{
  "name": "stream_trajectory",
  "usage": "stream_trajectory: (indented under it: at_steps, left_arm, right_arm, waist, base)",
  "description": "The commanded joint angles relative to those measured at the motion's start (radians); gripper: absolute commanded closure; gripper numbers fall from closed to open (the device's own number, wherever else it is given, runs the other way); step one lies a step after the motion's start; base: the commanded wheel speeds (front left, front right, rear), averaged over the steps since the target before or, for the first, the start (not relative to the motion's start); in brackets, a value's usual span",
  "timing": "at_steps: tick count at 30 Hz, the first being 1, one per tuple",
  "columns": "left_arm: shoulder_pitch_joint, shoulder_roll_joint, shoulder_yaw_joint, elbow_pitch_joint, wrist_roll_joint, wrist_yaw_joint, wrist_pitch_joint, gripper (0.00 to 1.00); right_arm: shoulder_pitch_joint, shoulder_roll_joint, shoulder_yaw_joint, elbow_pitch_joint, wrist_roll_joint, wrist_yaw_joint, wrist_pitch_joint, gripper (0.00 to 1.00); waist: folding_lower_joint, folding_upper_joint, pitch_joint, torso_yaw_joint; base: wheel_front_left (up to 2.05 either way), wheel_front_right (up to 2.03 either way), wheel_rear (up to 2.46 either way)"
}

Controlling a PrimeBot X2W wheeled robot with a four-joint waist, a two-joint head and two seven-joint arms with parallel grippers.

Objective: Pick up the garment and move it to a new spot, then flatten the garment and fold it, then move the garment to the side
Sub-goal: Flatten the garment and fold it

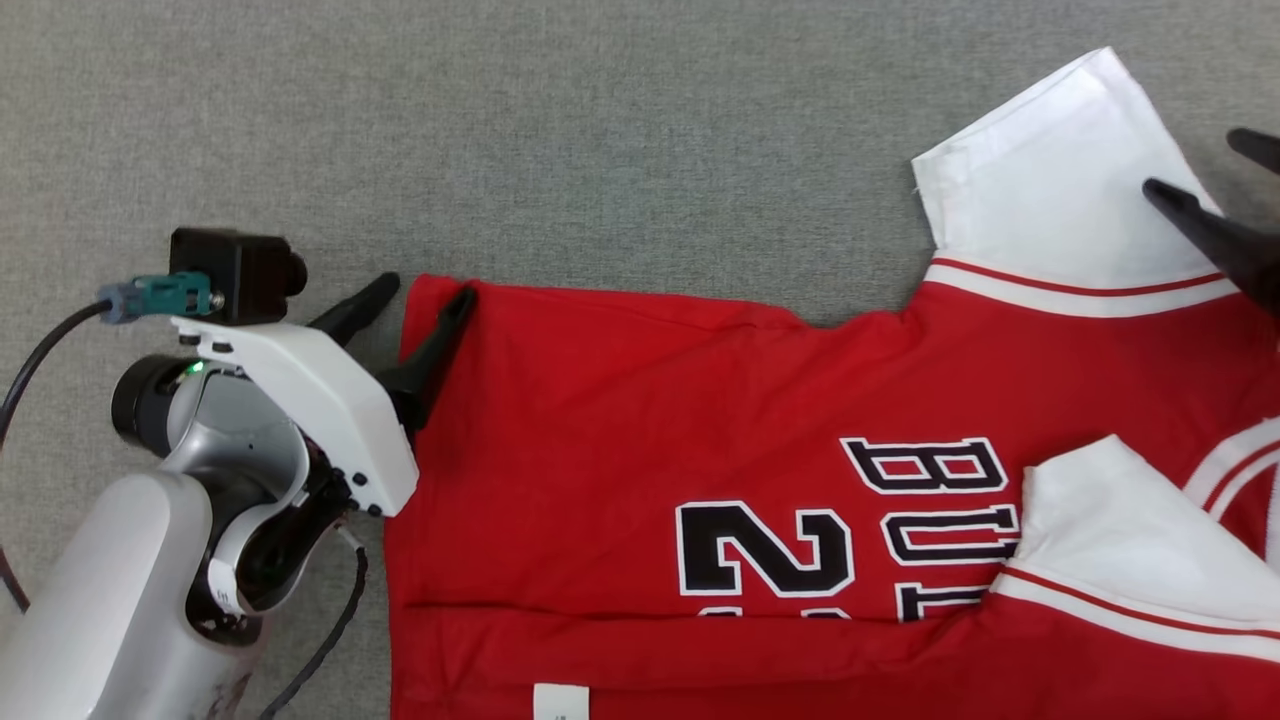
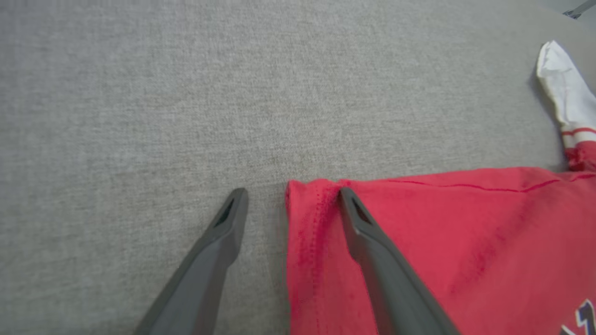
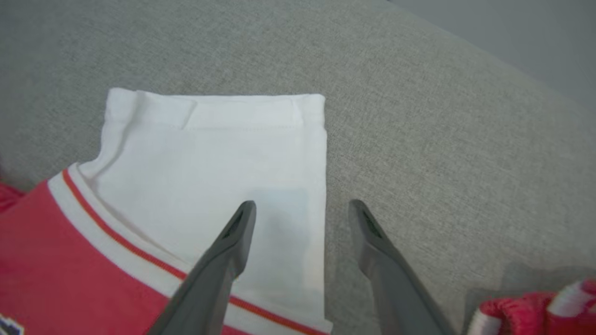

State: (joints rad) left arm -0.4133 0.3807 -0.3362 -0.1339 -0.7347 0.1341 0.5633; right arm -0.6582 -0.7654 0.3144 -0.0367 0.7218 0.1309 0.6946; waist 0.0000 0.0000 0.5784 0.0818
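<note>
**Now both grippers stand open at the far edge of the jersey**

The garment [image 1: 650,420], a red jersey with white sleeves, lies spread on the grey cloth surface [image 1: 500,130]. Its hem is toward the robot's left and its sleeves are toward the right. Black letters and a big number with white outline show on the red part, and a small white label [image 1: 560,703] sits at the near edge.

The left gripper [image 1: 428,288] is released and grasps nothing. Its fingers stand apart across the far hem corner. In the left wrist view, the left gripper [image 2: 292,193] has one finger over the grey surface, just beside the red edge, and the other finger over the red fabric next to the stitched hem.

The right gripper [image 1: 1192,160] is also released and empty. In the right wrist view, the right gripper [image 3: 302,204] has one finger over the far white sleeve [image 3: 209,153] and the other over the grey surface beside the sleeve's edge. Whether the fingertips touch the fabric or only hover close above it, I cannot tell.

The near sleeve [image 1: 1110,520] lies folded in over the red chest.
</note>
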Motion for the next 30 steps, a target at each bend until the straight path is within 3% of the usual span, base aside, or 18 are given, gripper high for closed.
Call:
stream_trajectory:
  at_steps: [1,9,11,12,13,14,15,22,30]
  left_arm:
    - [-0.013,0.001,-0.009,0.024,0.007,-0.003,0.012,0.0]
    - [-0.067,-0.007,-0.07,0.066,-0.006,-0.045,0.078,0.0]
    - [-0.073,-0.01,-0.084,0.072,-0.018,-0.061,0.092,0.76]
    - [-0.074,-0.014,-0.092,0.073,-0.029,-0.07,0.104,1.0]
    - [-0.072,-0.017,-0.1,0.073,-0.04,-0.081,0.114,1.0]
    - [-0.07,-0.021,-0.107,0.07,-0.047,-0.089,0.118,1.0]
    - [-0.07,-0.022,-0.105,0.068,-0.05,-0.091,0.118,1.0]
    - [-0.078,-0.002,-0.035,0.079,-0.052,-0.074,0.052,1.0]
    - [-0.056,-0.011,0.028,0.084,-0.07,-0.058,-0.033,1.0]
  right_arm:
    - [-0.039,0.01,0.019,0.032,-0.014,0.0,-0.002,0.0]
    - [-0.199,0.068,0.152,0.214,-0.05,0.0,-0.028,0.0]
    - [-0.222,0.088,0.18,0.244,-0.033,0.0,-0.039,0.0]
    - [-0.231,0.097,0.193,0.256,-0.025,0.0,-0.045,0.0]
    - [-0.241,0.102,0.211,0.265,-0.019,0.0,-0.051,0.06]
    - [-0.248,0.108,0.23,0.271,-0.012,0.0,-0.061,0.67]
    - [-0.254,0.111,0.25,0.272,0.002,0.0,-0.073,1.0]
    - [-0.322,0.074,0.286,0.291,0.051,0.0,-0.278,1.0]
    - [-0.307,0.003,0.325,0.246,0.134,0.0,-0.42,1.0]
  waist:
    - [0.0,0.0,0.018,0.015]
    - [0.0,0.0,0.037,0.043]
    - [0.0,0.0,0.037,0.043]
    - [0.0,0.0,0.037,0.043]
    - [0.0,0.0,0.035,0.042]
    - [0.0,0.0,0.033,0.042]
    - [0.0,0.0,0.03,0.042]
    - [0.0,0.0,-0.001,0.032]
    - [0.0,0.0,-0.07,0.007]
  base:
    - [0.0,0.0,0.0]
    - [0.0,0.0,0.0]
    - [0.0,0.0,0.0]
    - [0.0,0.0,0.0]
    - [0.0,0.0,0.0]
    - [0.0,0.0,0.0]
    - [0.0,0.0,0.0]
    - [0.0,0.0,0.0]
    - [0.0,0.0,0.0]
